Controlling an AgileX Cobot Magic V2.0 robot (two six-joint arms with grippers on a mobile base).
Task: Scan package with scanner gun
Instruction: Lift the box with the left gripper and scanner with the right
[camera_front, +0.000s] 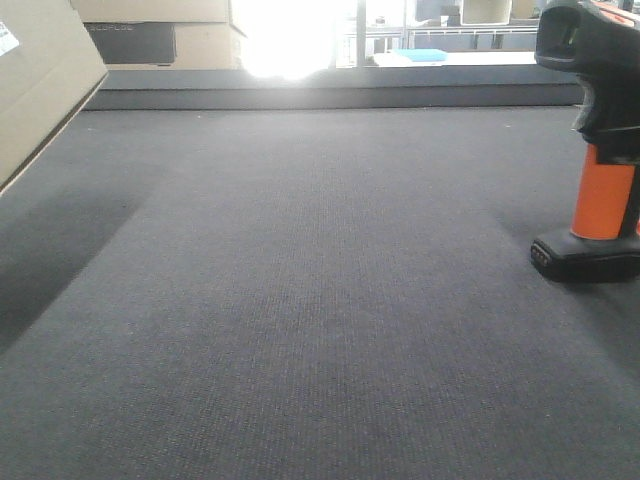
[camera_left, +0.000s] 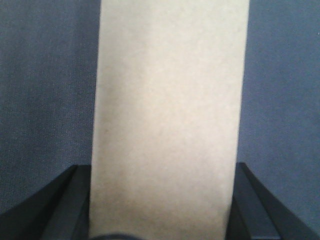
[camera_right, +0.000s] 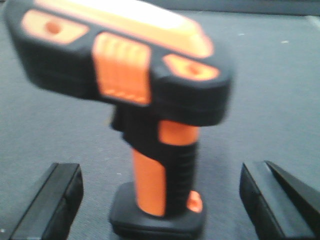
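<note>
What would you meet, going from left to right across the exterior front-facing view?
package → pale stacked boxes → blue flat object → scanner gun, standing upright on the gray mat.

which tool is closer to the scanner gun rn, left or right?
Right. The right tool brackets the handle of the scanner gun, open, with gaps on both sides. The left tool is off at the package, fingers against its sides.
</note>
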